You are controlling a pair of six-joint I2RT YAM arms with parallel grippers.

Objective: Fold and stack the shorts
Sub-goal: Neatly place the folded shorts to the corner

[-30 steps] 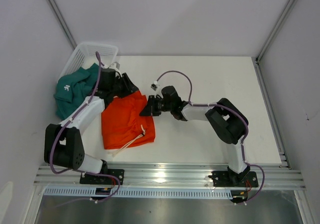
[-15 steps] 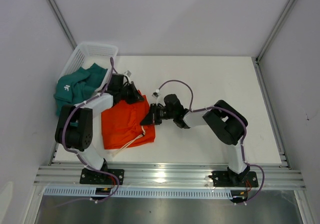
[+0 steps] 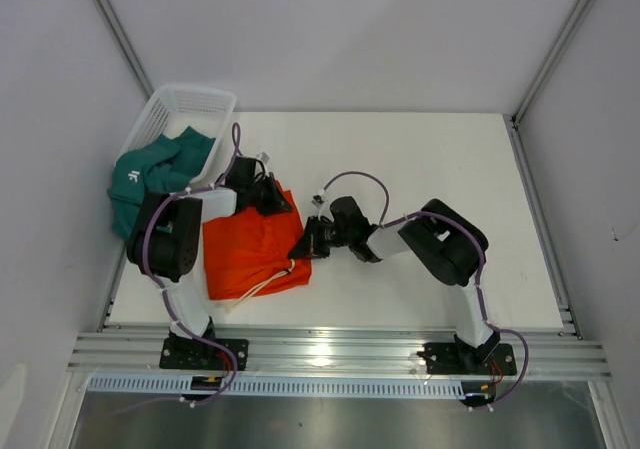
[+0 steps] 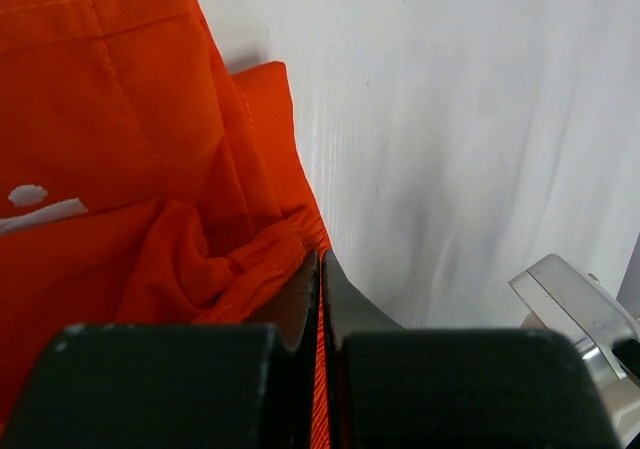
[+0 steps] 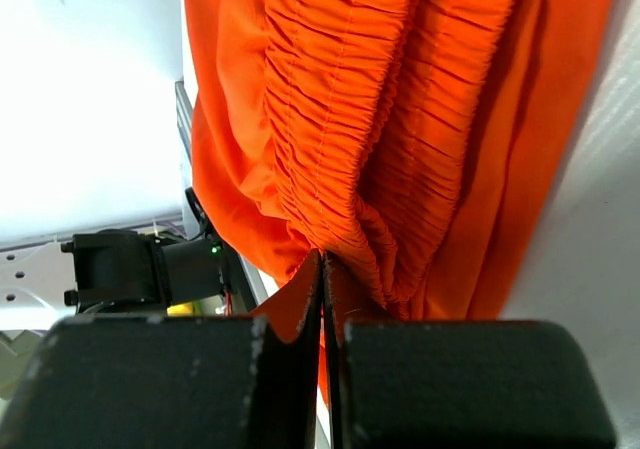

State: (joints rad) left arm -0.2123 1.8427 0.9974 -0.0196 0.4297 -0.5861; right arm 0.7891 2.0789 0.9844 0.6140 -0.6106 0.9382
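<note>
The orange shorts [image 3: 250,251] lie flat on the table in front of the left arm, with a white drawstring at their near edge. My left gripper [image 3: 281,202] sits at their far right corner and is shut, with a thin fold of orange fabric [image 4: 150,169] pinched in the left gripper [image 4: 320,265]. My right gripper [image 3: 303,248] is at the shorts' right edge. In the right wrist view the right gripper [image 5: 322,261] is shut on the gathered elastic waistband [image 5: 380,99]. The teal shorts [image 3: 150,174] hang crumpled out of the basket at the far left.
A white mesh basket [image 3: 192,103] lies tipped at the table's far left corner, half under the teal shorts. The white table [image 3: 440,169] stretches to the right of both arms. A metal rail [image 3: 340,349] runs along the near edge.
The left gripper came down from near the basket onto the orange shorts' far right corner and shut. The right gripper slid nearer along the right edge and closed on the waistband.
</note>
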